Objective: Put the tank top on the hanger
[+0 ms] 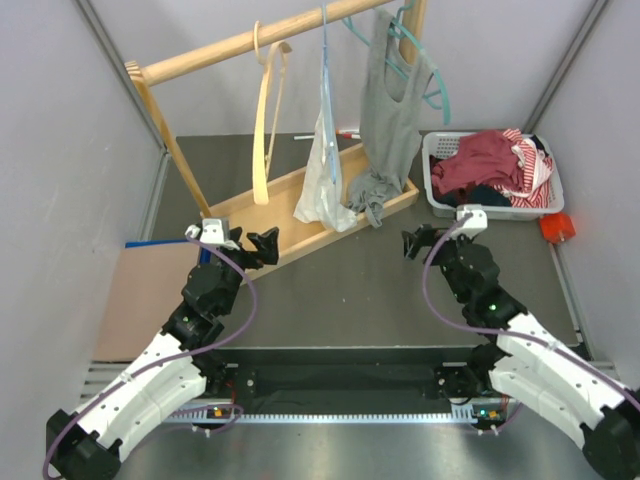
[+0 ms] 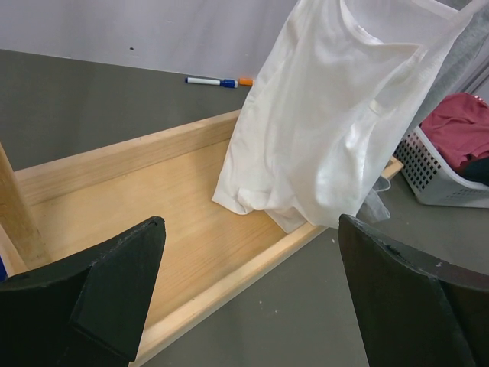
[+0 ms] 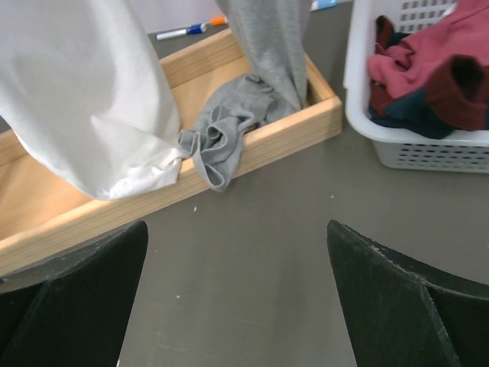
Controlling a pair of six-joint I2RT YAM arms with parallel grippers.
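Grey tank top (image 1: 385,110) hangs from the teal hanger (image 1: 444,92) on the wooden rail (image 1: 270,35), hem bunched on the rack's base. We judge the placing done: left pincer (image 1: 262,248) and right pincer (image 1: 412,245) gape empty over the counter (image 1: 340,300), needing only retreat.

No text, label, brand, number or sign is legible in any view. The marker (image 2: 206,80), upper middle of the left wrist view, is too small for any print to be read.
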